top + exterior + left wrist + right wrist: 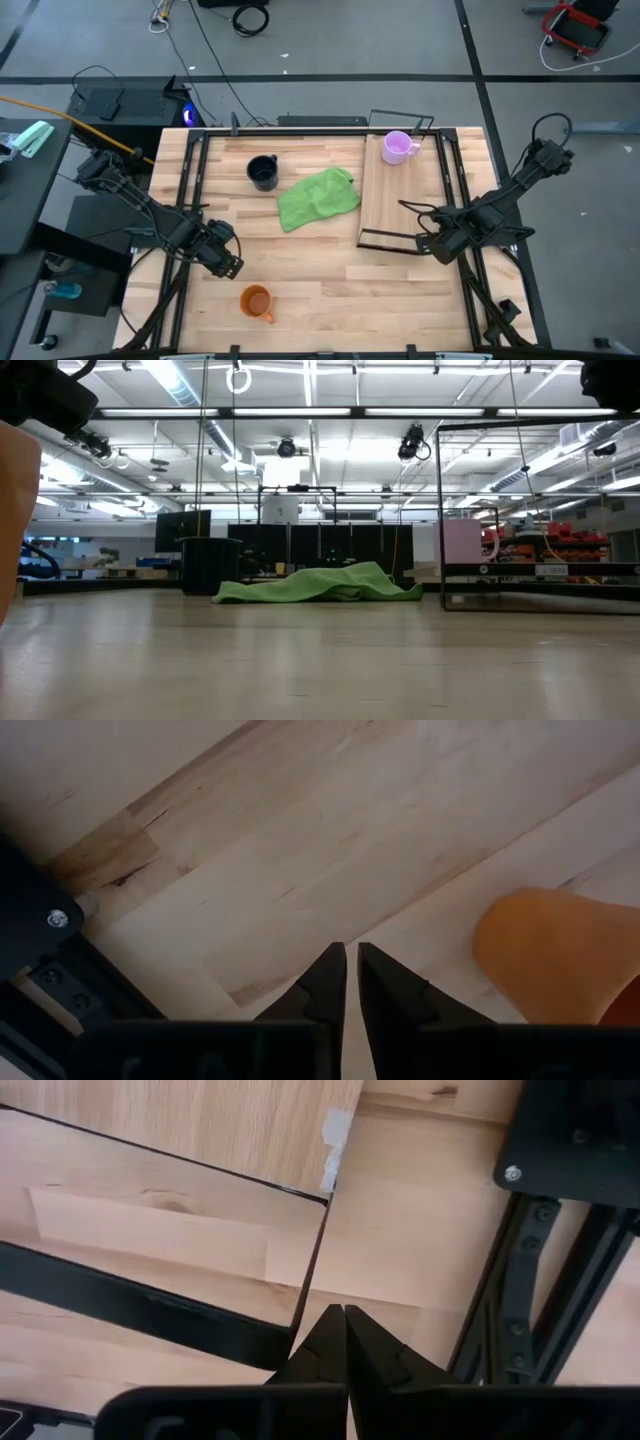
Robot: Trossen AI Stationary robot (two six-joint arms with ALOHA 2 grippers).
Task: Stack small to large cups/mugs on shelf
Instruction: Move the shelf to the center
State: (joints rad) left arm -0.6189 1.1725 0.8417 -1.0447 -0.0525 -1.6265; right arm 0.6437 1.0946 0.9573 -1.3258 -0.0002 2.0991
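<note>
The pale purple mug [399, 147] stands on the far end of the wooden shelf board [395, 200], which lies at the table's right with a black wire frame [385, 241] at its ends. The navy mug [263, 172] stands on the table at the far left of centre. The orange mug [256, 301] stands near the front edge and also shows in the left wrist view [555, 955]. My left gripper [232, 262] is shut and empty above the table, just left of the orange mug. My right gripper [425, 240] is shut and empty over the shelf's near right corner [318, 1198].
A crumpled green cloth [318, 197] lies mid-table between the navy mug and the shelf. Black rails [190, 180] run along the table's left and right sides. Bare tabletop lies between the orange mug and the shelf's near end.
</note>
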